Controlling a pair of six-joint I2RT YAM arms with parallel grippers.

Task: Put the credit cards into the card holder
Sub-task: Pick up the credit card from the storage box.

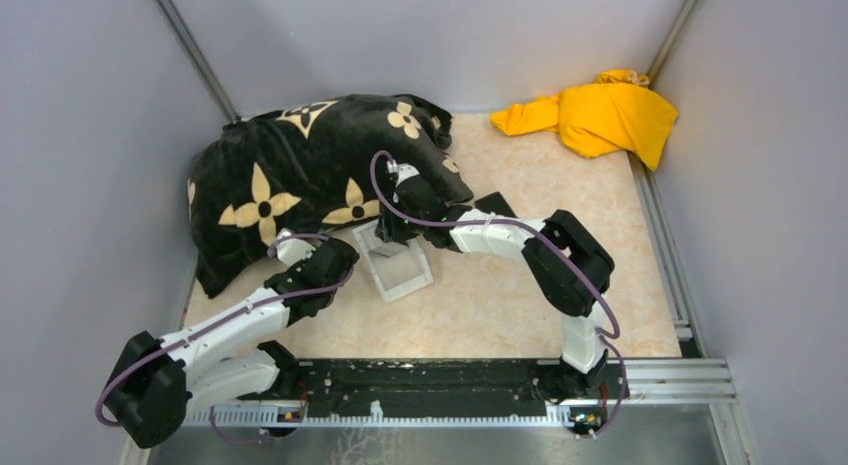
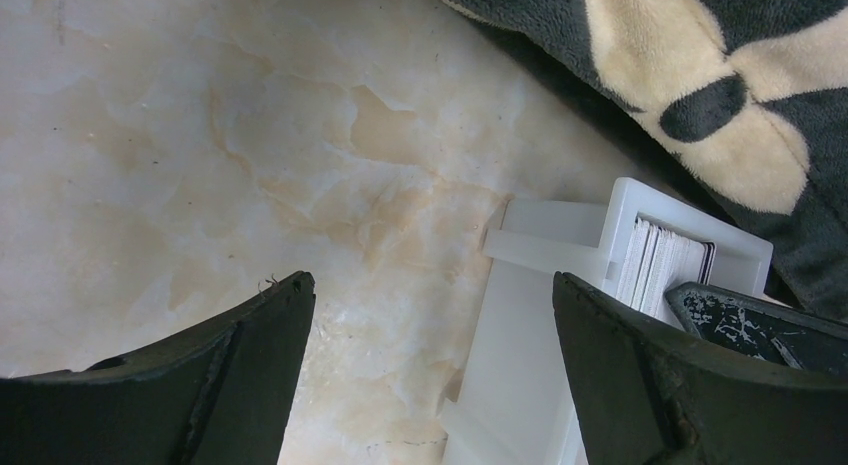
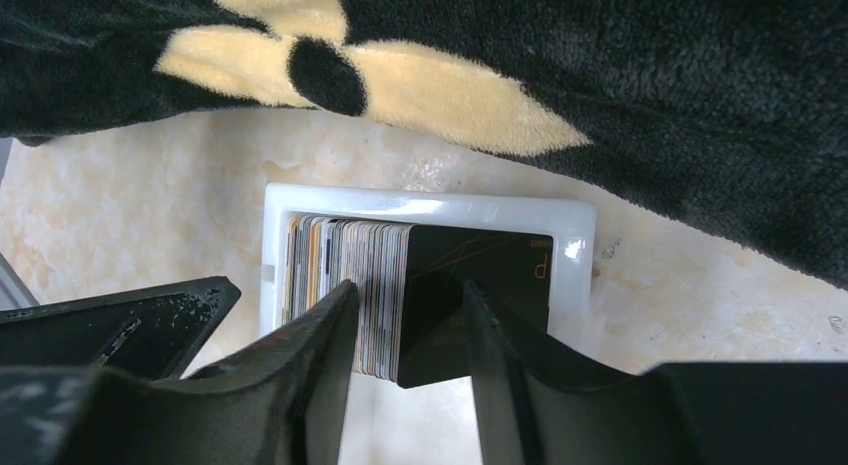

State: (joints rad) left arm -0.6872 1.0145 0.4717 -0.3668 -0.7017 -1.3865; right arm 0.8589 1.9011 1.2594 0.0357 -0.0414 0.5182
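The credit cards point(image 3: 350, 285) stand on edge as a thick stack in a pale grey plastic tray point(image 3: 575, 235). A black card point(image 3: 500, 275) leans at the stack's right end. My right gripper point(image 3: 410, 295) reaches down into the tray. Its left finger is in the stack and its right finger is in front of the black card, with a gap still showing between them. My left gripper point(image 2: 430, 315) hangs open over the tray's left edge point(image 2: 520, 325), holding nothing. A small black shape point(image 1: 497, 202) behind my right forearm looks like the card holder.
A big black cushion with cream flowers point(image 1: 300, 175) lies against the tray's far side. A yellow cloth point(image 1: 600, 115) sits in the back right corner. Grey walls close in the marble-patterned table point(image 1: 480, 305) on three sides.
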